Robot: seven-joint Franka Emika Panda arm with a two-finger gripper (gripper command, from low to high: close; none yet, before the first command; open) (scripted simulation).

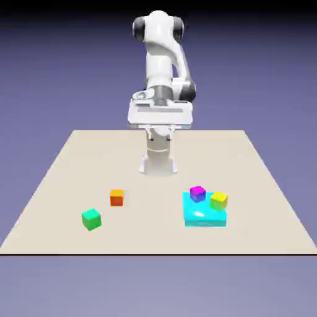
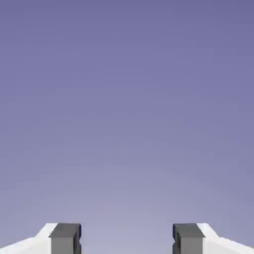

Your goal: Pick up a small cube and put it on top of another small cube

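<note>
on the beige surface [image 1: 56, 186], and taking the cyan block [image 1: 205, 213] as the landmark, the green cube [image 1: 91, 219] lies farthest to its left in the exterior view, near the front edge. the small orange cube [image 1: 116, 197], the one to be picked, stands between the green cube and the cyan block, a little further back than the green one, free on all sides, so it looks easy to reach from above. the cyan block itself is flat and carries two small cubes on its top: a magenta cube [image 1: 197, 193] at its back left and a yellow cube [image 1: 218, 200] just beside it to the right. the white arm [image 1: 162, 68] is folded high behind the cyan block, well apart from every cube. the gripper [image 2: 127, 238] shows only backdrop between its fingertips [image 2: 65, 237], so the jaws stand wide and hold nothing; i judge the approach to the orange cube is not yet begun.
</note>
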